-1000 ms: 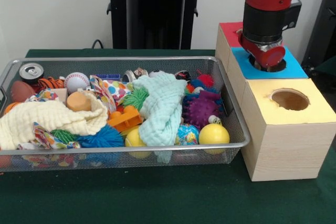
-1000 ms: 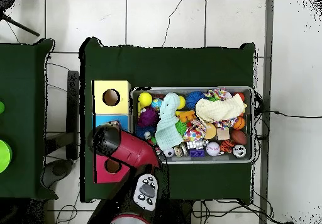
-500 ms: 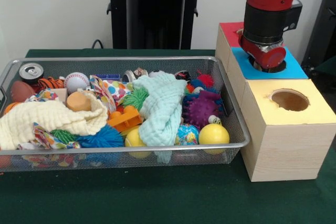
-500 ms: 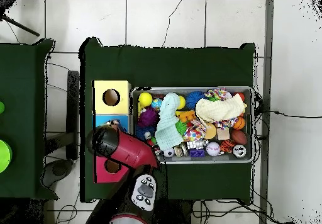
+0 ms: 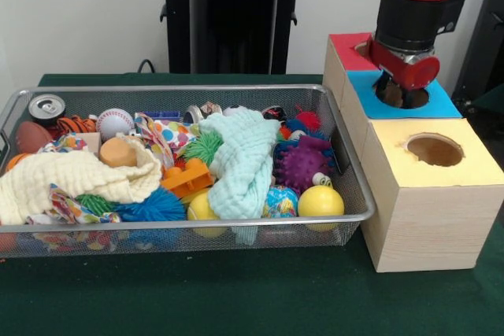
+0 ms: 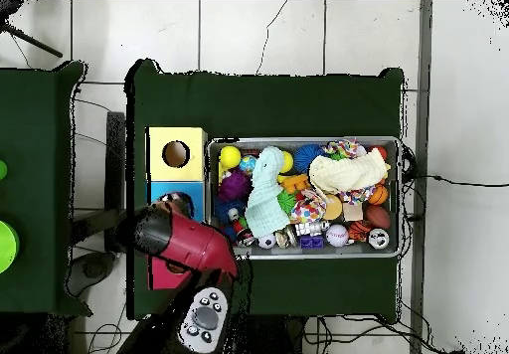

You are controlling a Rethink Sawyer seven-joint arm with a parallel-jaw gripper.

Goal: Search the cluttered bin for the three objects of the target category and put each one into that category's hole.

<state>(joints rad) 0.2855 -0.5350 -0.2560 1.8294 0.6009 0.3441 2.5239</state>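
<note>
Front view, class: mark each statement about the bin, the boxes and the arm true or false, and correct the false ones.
1. The tool is above the blue-topped box. True.
2. The yellow-topped box is the one farthest from the camera. False: it is nearest, with the blue one behind it and the red-topped box at the back.
3. A pale green cloth lies draped over toys in the wire bin. True.
4. The purple spiky ball lies at the bin's left end. False: it is near the right end, next to the boxes.
5. A baseball lies near a drinks can. True.
6. The yellow box's hole is plugged by a toy. False: it looks open and empty.
</note>
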